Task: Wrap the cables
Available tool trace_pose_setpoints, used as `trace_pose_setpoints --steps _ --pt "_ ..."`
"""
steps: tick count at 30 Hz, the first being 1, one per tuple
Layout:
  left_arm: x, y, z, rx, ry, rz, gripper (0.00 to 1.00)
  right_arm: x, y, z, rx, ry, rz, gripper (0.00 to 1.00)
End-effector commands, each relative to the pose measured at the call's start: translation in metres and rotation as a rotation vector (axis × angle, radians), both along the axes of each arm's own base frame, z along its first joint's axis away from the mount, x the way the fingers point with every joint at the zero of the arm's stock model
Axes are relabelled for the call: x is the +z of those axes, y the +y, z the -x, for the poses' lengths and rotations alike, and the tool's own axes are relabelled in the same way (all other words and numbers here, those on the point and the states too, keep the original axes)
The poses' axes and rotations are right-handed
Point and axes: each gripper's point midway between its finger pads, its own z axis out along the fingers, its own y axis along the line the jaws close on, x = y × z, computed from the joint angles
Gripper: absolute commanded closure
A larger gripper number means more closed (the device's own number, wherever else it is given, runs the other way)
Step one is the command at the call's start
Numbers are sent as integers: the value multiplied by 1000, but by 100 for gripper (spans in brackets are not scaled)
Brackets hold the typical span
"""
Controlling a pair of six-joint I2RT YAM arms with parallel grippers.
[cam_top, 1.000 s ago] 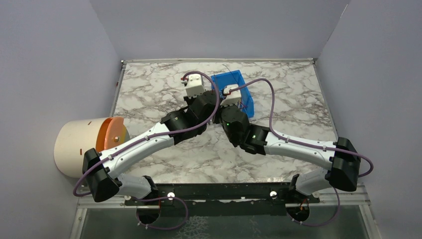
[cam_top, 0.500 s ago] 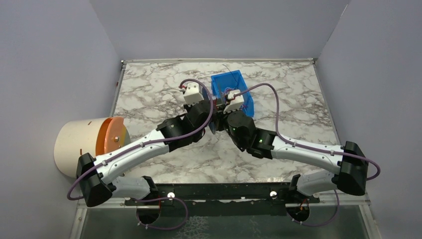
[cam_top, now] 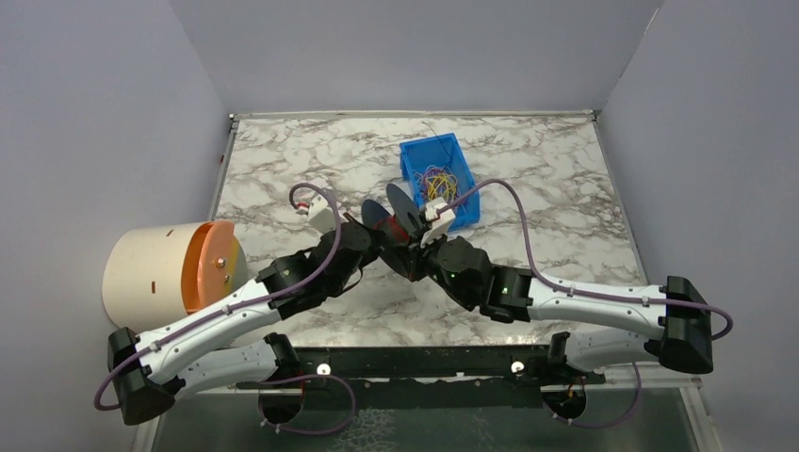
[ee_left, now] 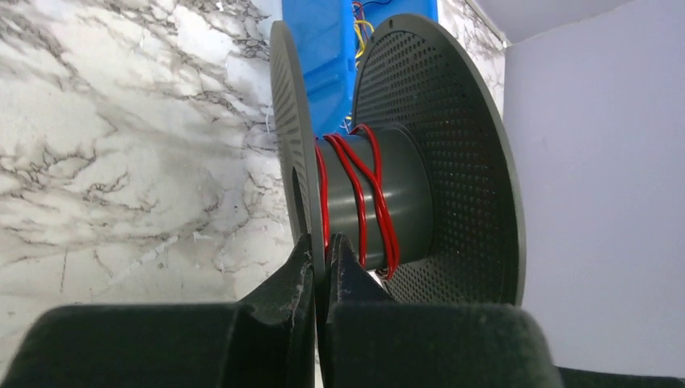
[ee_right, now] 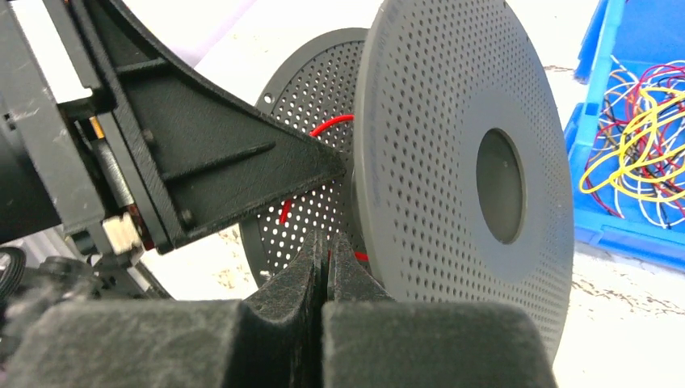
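Two perforated spool discs (ee_left: pixel 436 153), red cable (ee_left: pixel 355 186) between; left pincer (ee_left: pixel 321 267) clamps rim, right pincer (ee_right: pixel 325 263) closed.

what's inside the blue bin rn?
A loose tangle of thin cables, yellow, red, orange and purple, lies in the blue bin. The tangle only partly covers the bin floor beneath it.

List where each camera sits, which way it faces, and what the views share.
Top external: above and behind the bases, looking down on the marble table; left arm and right arm show.
Left wrist: faces along the left gripper, shut on a flange of the spool, toward the blue bin.
Right wrist: faces past the right gripper, fingers together, at the spool's side; the left gripper shows too.
Shared: all show spool and bin; both wrist views show the red cable.
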Motion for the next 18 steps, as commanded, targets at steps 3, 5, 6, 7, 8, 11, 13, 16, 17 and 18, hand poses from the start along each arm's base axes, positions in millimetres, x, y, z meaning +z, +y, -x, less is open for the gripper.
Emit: trace_pose_setpoints --steps 3,5,6,7,8,11,13,16,17,18 --pt "7 -7 41 -83 113 290 100 -2 -58 -34 -316 -74 46 99" --pt "0 -6 45 -75 134 347 100 -5 -62 -34 -334 -78 44 99" --pt "-3 -6 46 -72 137 378 100 -7 -65 -34 -346 -78 46 99" --pt "-6 -6 47 -69 141 404 100 -9 -63 -29 -338 -77 49 99" --pt "-8 -5 48 -66 140 430 100 -13 -64 -27 -342 -73 51 99" --pt "-12 -9 48 -70 134 511 100 -22 -67 -24 -355 -45 31 99" --pt "-14 -13 49 -84 130 558 100 -27 -70 -23 -369 -23 5 99" --pt "-21 -22 50 -105 145 600 100 -35 -72 -21 -381 2 -34 99" --pt "-22 -25 50 -113 149 609 100 -36 -72 -21 -387 10 -50 99" --pt "-25 -27 50 -120 152 613 100 -37 -72 -21 -392 18 -67 99"
